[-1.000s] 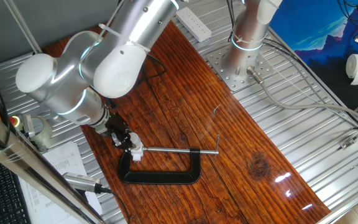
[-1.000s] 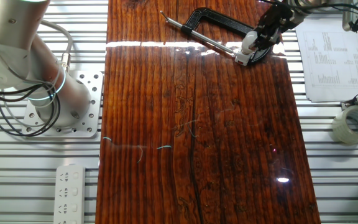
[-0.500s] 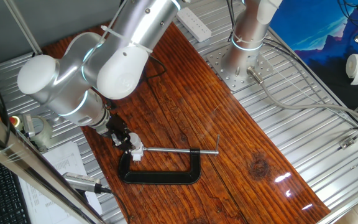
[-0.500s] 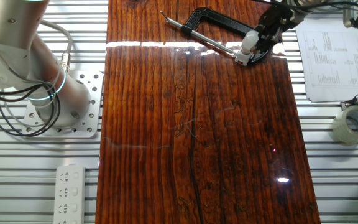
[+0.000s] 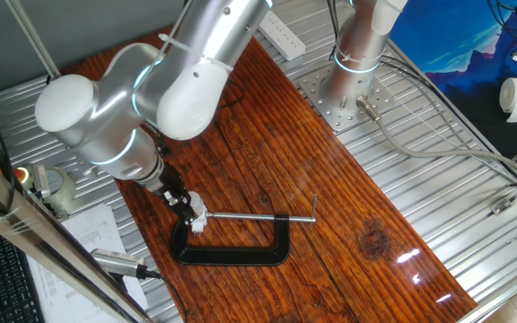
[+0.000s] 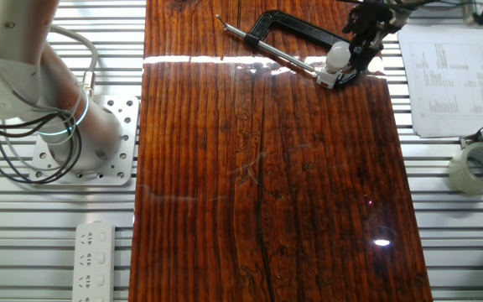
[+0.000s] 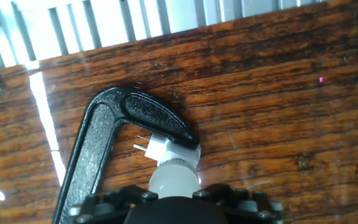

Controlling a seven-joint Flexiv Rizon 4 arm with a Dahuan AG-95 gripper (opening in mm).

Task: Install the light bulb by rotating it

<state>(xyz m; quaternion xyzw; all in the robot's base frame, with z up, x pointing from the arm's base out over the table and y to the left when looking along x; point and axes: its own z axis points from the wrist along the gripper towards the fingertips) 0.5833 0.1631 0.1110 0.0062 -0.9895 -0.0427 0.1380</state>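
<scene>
Clamping explains the layout: the black cast-iron C-clamp [image 5: 232, 242] lies flat on the dark striped wooden table [image 6: 267, 184] and pins the small white square socket block [image 7: 157, 149], presumably so the block cannot spin when torque is applied. The tiny white frosted light bulb [image 7: 174, 177] sits with its narrow base at the block and its dome toward the hand, and the black two-finger claw [image 6: 360, 38] reaches it from above, along the bulb's axis, a line that suits rotating it.

Hand view alone shows the seating: bulb neck meeting the block, two thin metal pins sticking out of the block's side, and the clamp's curved frame just behind. It cuts off the fingertips, though, so whether the claw is closed on the bulb I cannot tell; the dome merely vanishes under the dark housing.

Fixed views give what that close look lacks: the silver arm [image 5: 151, 99] bent low over the clamp's closed end, the clamp's long screw rod [image 5: 258, 216], and a paper sheet [image 6: 447, 80] beside the table.
</scene>
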